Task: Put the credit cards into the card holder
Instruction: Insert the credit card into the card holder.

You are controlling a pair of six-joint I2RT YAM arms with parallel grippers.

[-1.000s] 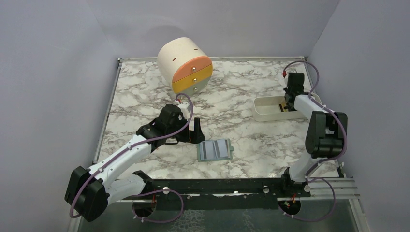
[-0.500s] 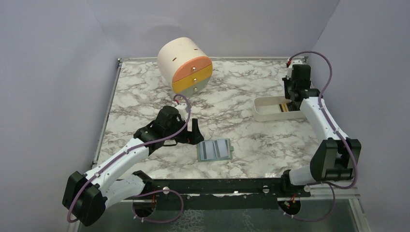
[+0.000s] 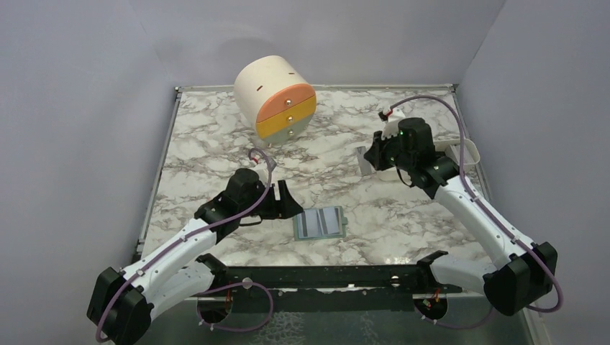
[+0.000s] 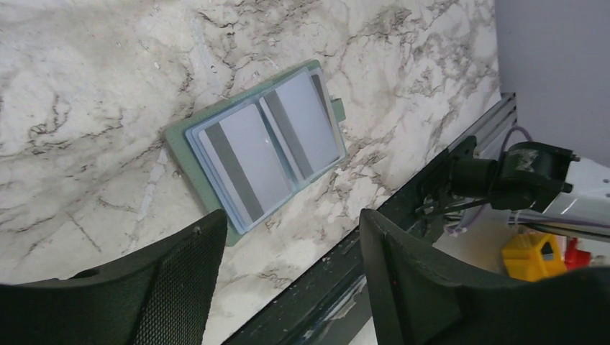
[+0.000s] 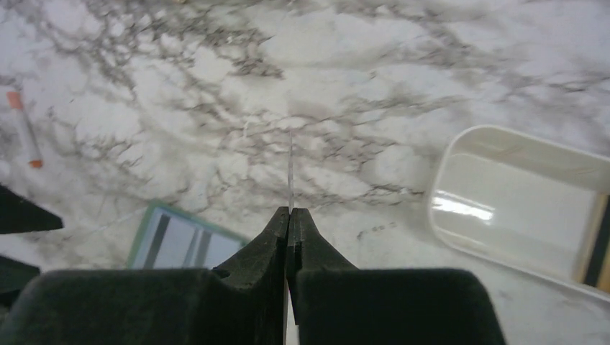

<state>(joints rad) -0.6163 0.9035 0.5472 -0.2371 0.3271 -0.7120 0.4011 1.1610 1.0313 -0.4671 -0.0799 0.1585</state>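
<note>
The green card holder (image 3: 320,223) lies open on the marble near the front edge, with two pale grey striped cards (image 4: 270,144) lying on its lining (image 4: 183,147). My left gripper (image 3: 283,201) is open and empty just left of it; its fingers (image 4: 158,287) frame the table's front edge. My right gripper (image 3: 371,157) is shut on a pale grey card (image 3: 362,159), held above the table behind and right of the holder. In the right wrist view that card (image 5: 290,169) shows edge-on, with the holder (image 5: 180,241) at lower left.
The white tray (image 5: 514,194) stands at the right, mostly behind my right arm in the top view (image 3: 467,149); dark and tan cards lie near its middle. The cream cylinder with drawers (image 3: 277,97) stands at the back. A black rail (image 3: 324,277) runs along the front edge.
My right arm has swung left from the tray to over the middle of the table, carrying a pale grey card. My left gripper has turned slightly, almost in place.
</note>
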